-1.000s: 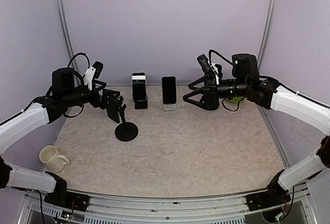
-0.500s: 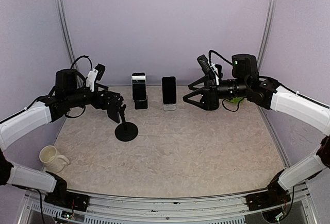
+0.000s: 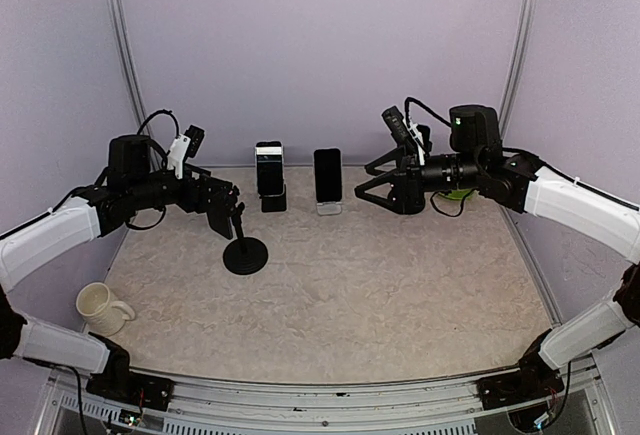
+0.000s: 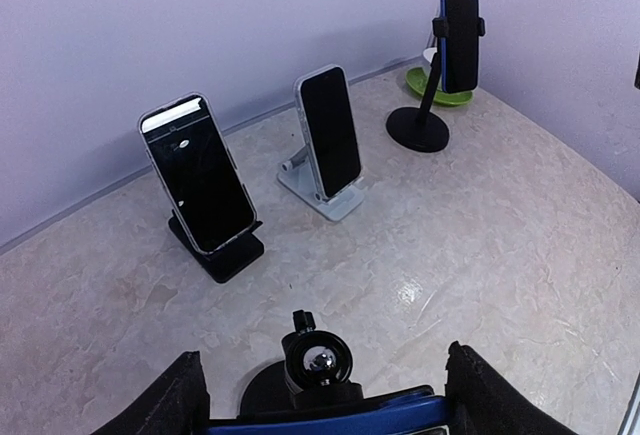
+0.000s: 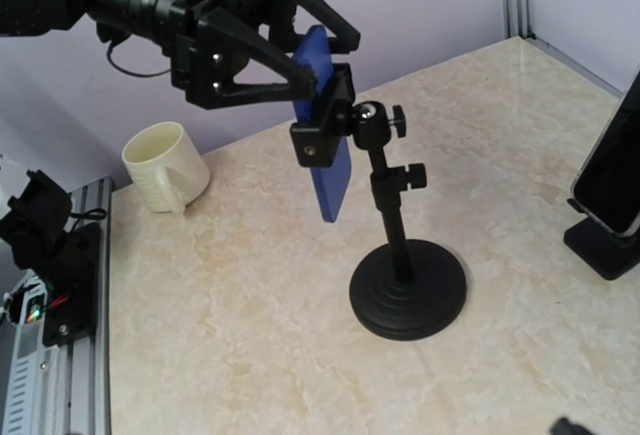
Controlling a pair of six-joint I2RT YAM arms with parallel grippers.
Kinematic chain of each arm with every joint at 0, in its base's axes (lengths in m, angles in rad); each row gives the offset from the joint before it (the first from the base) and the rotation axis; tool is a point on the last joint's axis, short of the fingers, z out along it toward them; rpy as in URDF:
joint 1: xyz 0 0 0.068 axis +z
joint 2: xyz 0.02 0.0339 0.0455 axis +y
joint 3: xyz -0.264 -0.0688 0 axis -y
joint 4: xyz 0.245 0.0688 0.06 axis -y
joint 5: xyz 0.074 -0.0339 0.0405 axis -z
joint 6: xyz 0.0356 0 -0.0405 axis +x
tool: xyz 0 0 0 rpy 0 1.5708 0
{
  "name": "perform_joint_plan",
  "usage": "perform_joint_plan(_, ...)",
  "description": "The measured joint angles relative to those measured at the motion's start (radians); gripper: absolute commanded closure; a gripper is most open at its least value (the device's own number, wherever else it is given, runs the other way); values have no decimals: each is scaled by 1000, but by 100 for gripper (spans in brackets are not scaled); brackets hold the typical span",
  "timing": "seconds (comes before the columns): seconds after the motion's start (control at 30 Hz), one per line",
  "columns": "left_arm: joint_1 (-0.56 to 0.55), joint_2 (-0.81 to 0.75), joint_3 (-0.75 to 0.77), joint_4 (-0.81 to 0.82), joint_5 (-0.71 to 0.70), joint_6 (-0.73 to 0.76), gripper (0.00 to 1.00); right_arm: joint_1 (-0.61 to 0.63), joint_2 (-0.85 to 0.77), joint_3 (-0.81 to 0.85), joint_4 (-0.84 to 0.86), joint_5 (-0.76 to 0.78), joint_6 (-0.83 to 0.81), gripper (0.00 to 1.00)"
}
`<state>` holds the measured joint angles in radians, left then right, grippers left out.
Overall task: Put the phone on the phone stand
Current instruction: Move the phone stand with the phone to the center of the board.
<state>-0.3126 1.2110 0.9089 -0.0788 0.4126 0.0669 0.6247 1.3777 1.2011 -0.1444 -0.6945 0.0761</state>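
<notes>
Left end effector (image 5: 325, 63) narrowing around blue phone (image 5: 330, 175) at phone stand (image 5: 405, 285); I can't tell if gripping, placement maybe unfinished. Right end effector (image 3: 365, 180) wide.

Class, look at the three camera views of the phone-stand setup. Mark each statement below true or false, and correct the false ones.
1. The blue phone sits in the clamp of the round-based black stand. True.
2. The right claw grips a phone. False: the right claw is open and empty.
3. A phone with a white band and an all-dark phone stand propped side by side at the back. True.
4. The mug stands beside the right arm. False: the mug is by the left arm.
</notes>
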Motion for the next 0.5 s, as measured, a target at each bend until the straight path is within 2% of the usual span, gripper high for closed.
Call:
perform_joint_plan(0.27,-1,0,6,-2,-43,-26,49,0,0,0,0,0,0,0)
perform_joint_plan(0.5,0,12,30,-8,-172,-64,48,0,0,0,0,0,0,0)
